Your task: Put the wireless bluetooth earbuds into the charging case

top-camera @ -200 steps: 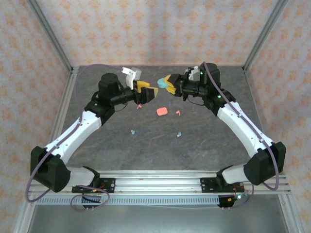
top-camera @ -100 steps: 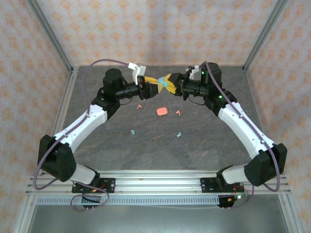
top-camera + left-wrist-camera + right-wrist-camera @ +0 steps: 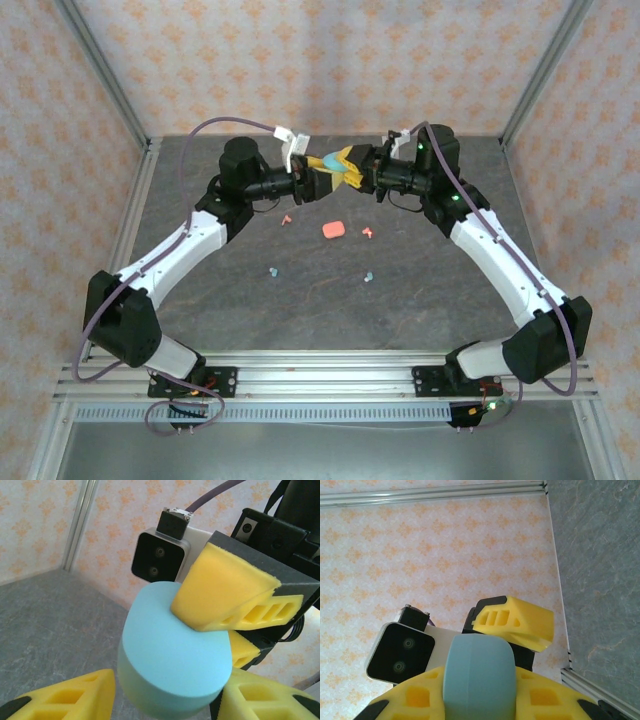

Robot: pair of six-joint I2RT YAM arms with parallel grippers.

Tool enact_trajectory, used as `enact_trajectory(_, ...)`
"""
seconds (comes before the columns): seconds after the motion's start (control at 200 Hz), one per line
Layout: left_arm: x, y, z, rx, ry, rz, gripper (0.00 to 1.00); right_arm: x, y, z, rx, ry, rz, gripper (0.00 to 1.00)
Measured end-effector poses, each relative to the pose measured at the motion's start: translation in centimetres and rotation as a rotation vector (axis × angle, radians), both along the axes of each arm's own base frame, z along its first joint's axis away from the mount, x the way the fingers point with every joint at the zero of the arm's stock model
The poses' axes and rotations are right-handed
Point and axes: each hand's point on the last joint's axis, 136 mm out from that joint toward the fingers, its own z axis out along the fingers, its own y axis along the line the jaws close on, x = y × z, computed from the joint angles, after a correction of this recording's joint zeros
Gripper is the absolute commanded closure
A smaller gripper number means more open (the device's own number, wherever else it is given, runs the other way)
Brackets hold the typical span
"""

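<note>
Grey, stone-patterned bench (image 3: 420, 300) lies under everything. Above its far middle the left arm (image 3: 190, 240) and the right arm (image 3: 500, 260) reach inward and meet nose to nose, both raised off the surface.

The right claw (image 3: 478, 695) is clamped on a teal charging case (image 3: 175, 655), an oval puck held in the air with one yellow finger pressed on each broad face. The left claw (image 3: 167, 697) straddles the same case from the other side, its two yellow fingers flanking the case's rim. They sit very close to it. I cannot tell whether they are squeezing it or stand just clear.

Below the meeting claws, a salmon-pink case (image 3: 334, 229) lies flat on the bench near its middle, closed as far as can be seen.

Two pink earbuds (image 3: 286, 218) lie on either side of that case, one to its left and one just beside it on the right. Two teal earbuds (image 3: 272, 271) lie nearer the arm bases, well apart from each other. All four rest on the bare bench, outside either case.
</note>
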Motion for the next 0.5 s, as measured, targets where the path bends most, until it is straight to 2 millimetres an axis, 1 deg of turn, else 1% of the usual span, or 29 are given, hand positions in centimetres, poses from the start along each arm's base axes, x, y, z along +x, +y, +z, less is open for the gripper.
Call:
enact_trajectory(0.235,-0.12,-0.29,0.6,-0.006,-0.011,-0.014,0.51,-0.1,0.08,0.22,0.01,0.0,0.007,0.82)
enact_trajectory(0.28,-0.12,-0.33,0.69,-0.007,-0.011,-0.016,0.53,-0.1,0.08,0.25,0.011,0.0,0.007,0.82)
enact_trajectory(0.41,-0.13,-0.47,0.71,-0.008,-0.01,-0.023,0.63,-0.01,0.01,0.33,0.013,-0.001,0.004,0.81)
enact_trajectory(0.5,-0.13,-0.51,0.72,-0.01,-0.006,-0.026,0.69,0.05,-0.06,0.4,0.016,-0.002,0.002,0.78)
